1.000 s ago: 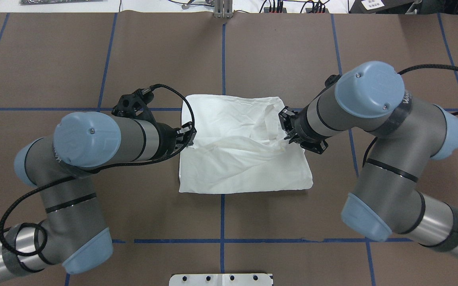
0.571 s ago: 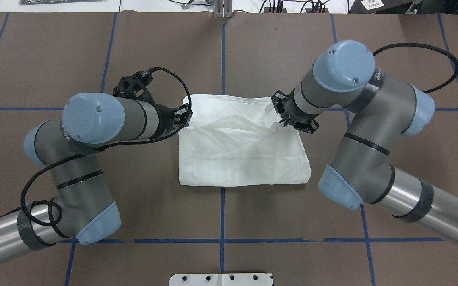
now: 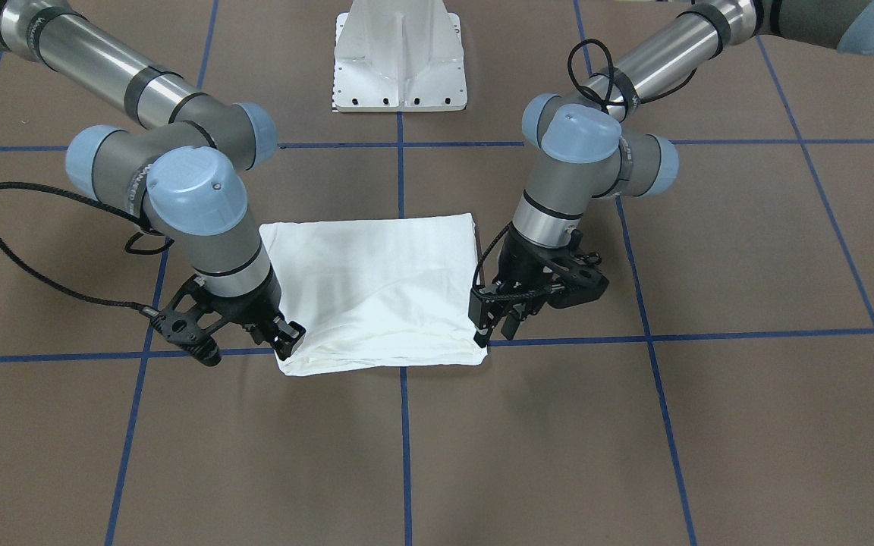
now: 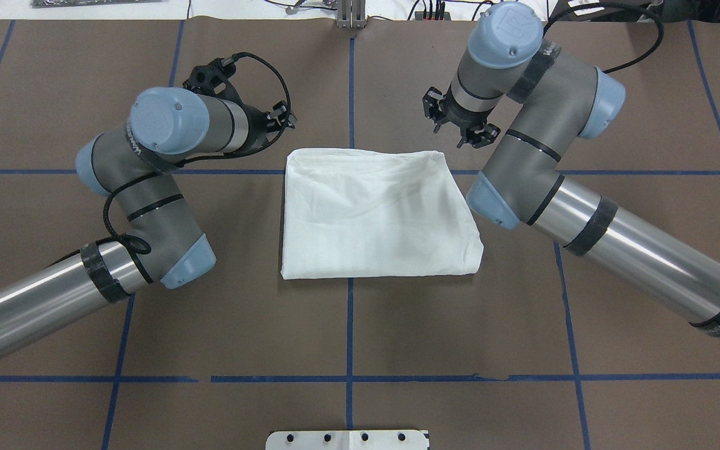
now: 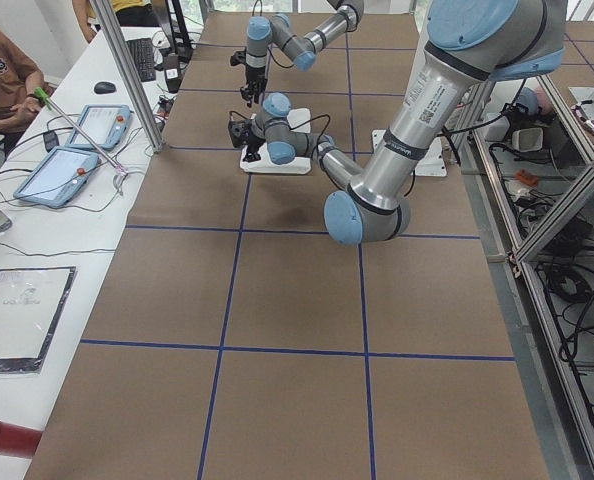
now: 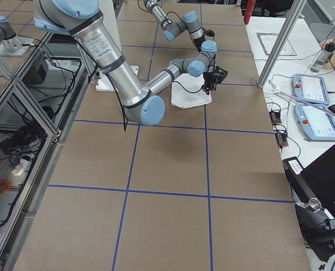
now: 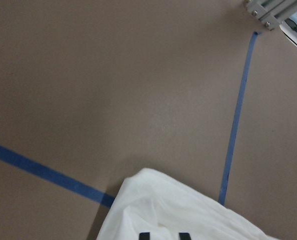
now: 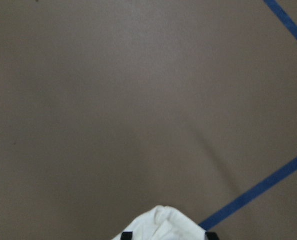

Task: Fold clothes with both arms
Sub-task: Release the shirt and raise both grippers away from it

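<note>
Overhead exterior shows the white shirt now folded flat mid-surface, the left hand and right hand having released the carried-over edge and moved just beyond its far corners, so this fold looks complete.

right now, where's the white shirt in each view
exterior front-facing: shirt at centre.
overhead exterior: shirt at centre.
exterior left: shirt small, top centre.
exterior right: shirt small, upper centre.
left wrist-mounted: shirt at the bottom edge.
right wrist-mounted: shirt, only a corner, at the bottom edge.
shared landmark: blue tape line passing under the shirt's middle.
</note>
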Robot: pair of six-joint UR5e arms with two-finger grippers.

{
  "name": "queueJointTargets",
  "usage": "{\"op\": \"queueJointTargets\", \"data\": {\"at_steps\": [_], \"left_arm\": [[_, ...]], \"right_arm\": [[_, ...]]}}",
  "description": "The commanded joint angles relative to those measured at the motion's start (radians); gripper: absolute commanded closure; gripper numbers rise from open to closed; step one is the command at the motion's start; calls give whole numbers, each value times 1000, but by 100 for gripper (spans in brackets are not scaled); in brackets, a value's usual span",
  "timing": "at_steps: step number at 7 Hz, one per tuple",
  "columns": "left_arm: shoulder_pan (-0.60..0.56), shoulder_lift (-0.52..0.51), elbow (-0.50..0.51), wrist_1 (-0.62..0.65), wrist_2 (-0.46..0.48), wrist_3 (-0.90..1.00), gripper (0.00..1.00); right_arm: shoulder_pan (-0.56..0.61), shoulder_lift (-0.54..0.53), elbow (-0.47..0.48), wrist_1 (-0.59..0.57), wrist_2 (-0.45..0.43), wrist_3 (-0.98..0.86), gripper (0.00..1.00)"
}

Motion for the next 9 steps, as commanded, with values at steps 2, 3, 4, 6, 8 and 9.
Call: {"op": "queueJointTargets", "data": {"at_steps": [2,3,4,6,8,9], "left_arm": [[-64,46,-6,-7,-139,242,0],[-81,109,-82,-1,-177,415,0],[-102,172,-161,6,-244,523,0],[-226,403,-313,6,-417,809,0],[-353,553,-330,6,-484,1063,0],[-431,656,-342,1,-532,1185,0]], "right_arm": [[121,-70,-30,11,54,-310,0],[184,-147,4,14,140,-478,0],[248,-245,53,7,214,-679,0],[418,-395,81,2,341,-1048,0],[552,-536,102,-22,348,-1324,0],[590,-604,145,-53,346,-1400,0]]}}
